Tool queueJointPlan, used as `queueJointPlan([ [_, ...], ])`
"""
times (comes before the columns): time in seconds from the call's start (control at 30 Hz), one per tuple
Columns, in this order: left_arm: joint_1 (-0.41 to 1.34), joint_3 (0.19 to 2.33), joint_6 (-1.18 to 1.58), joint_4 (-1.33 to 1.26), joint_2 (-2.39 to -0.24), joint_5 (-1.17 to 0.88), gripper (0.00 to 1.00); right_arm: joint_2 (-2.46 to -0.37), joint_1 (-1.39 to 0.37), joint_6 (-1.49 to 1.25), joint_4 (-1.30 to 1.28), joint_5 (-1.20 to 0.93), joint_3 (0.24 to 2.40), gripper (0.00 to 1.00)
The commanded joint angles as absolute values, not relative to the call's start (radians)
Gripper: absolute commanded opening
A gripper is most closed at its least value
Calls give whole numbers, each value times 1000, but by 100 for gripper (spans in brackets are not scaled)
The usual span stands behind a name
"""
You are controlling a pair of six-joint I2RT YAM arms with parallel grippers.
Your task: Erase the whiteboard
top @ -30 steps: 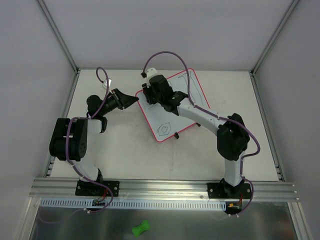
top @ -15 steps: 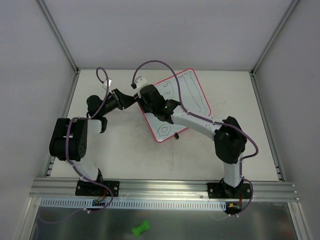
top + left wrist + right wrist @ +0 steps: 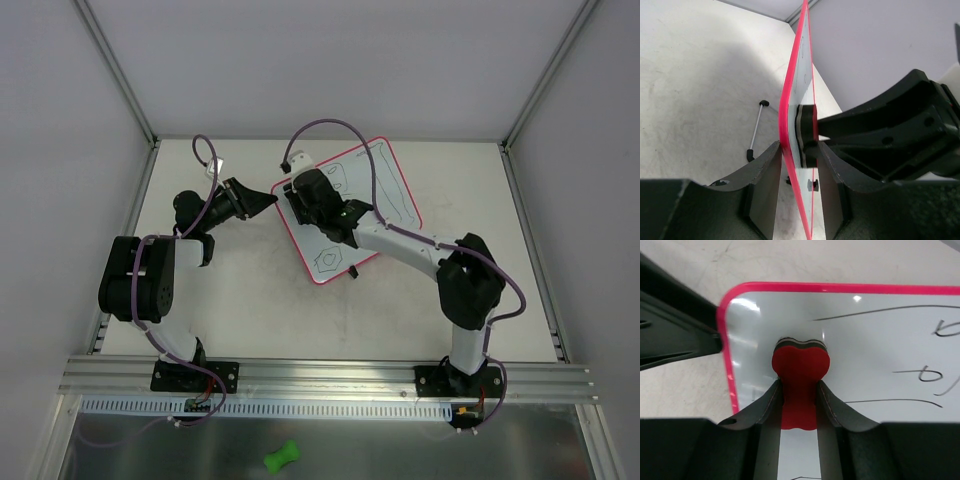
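The whiteboard [image 3: 400, 200], pink-framed, sits tilted at the table's middle back. It carries dark marker lines [image 3: 930, 375] and a hexagon doodle [image 3: 328, 258]. My left gripper [image 3: 268, 200] is shut on its left corner. In the left wrist view the left gripper [image 3: 799, 146] straddles the pink edge of the whiteboard [image 3: 785, 115]. My right gripper [image 3: 305, 195] is shut on a red bone-shaped eraser [image 3: 800, 362]. The right gripper [image 3: 800, 385] presses the eraser flat on the whiteboard [image 3: 880, 340] near that same rounded corner. The surface around the eraser has dark marker lines.
A thin white stand leg [image 3: 756, 131] with black tips lies on the table beside the board. A black foot [image 3: 353, 272] shows at the board's near edge. A green bone-shaped object [image 3: 281, 457] lies on the metal shelf in front of the rail [image 3: 320, 372]. Walls close in the sides and back.
My right gripper slid the eraser toward the board's left corner, then back a little to the right. The left arm and the board stayed put.
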State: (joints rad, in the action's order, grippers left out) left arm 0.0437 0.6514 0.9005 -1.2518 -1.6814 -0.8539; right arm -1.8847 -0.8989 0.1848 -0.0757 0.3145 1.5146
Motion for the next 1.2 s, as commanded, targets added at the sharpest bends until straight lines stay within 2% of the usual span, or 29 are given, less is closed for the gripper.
queueJointPlan([
  [0.0, 41, 646, 885, -1347, -1635, -882, 34, -1838, -822, 130, -97, 394, 1462, 0],
  [0.37, 41, 650, 884, -1347, -1637, -882, 34, -1773, -750, 112, -28, 287, 1358, 0],
  [0.7, 44, 653, 885, -1347, -1644, -881, 34, -1749, -859, 212, 84, 226, 1289, 0],
  [1.17, 49, 653, 876, -1335, -1638, -877, 34, -1801, -959, 270, 80, 195, 1331, 0],
])
